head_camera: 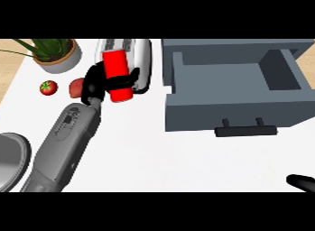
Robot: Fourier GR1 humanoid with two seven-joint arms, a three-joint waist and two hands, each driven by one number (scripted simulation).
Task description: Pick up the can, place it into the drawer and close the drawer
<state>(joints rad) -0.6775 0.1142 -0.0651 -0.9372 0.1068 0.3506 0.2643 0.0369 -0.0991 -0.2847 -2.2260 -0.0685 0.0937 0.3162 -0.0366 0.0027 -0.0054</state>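
Grey metal pot or bowl (3,160) pokes in at about 8 o'clock, cut off by the edge so I can't say which it is. Up at 10 o'clock there's a potted plant (55,54), with a tomato (48,87) below it and something reddish (77,87) just beside that, half hidden behind the left hand (98,85), so no idea what it is.

That left hand is curled round the red can (118,74), holding it near upright, tilted a bit, over the white counter (153,149) at roughly 11 o'clock. Looks lifted to me, probably so it can clear the drawer's front wall on the way over. A white toaster (136,54) sits right behind the can, mostly blocked by it.

Over toward 2 o'clock the grey drawer (236,108) is pulled wide open, inside bare as far as I can see, black handle (246,131) facing the robot. Can and drawer are well apart, so the carry across comes next, I'd guess.

Right hand (308,182) barely shows at 5 o'clock, clipped by the frame; can't tell whether its fingers are open or curled.
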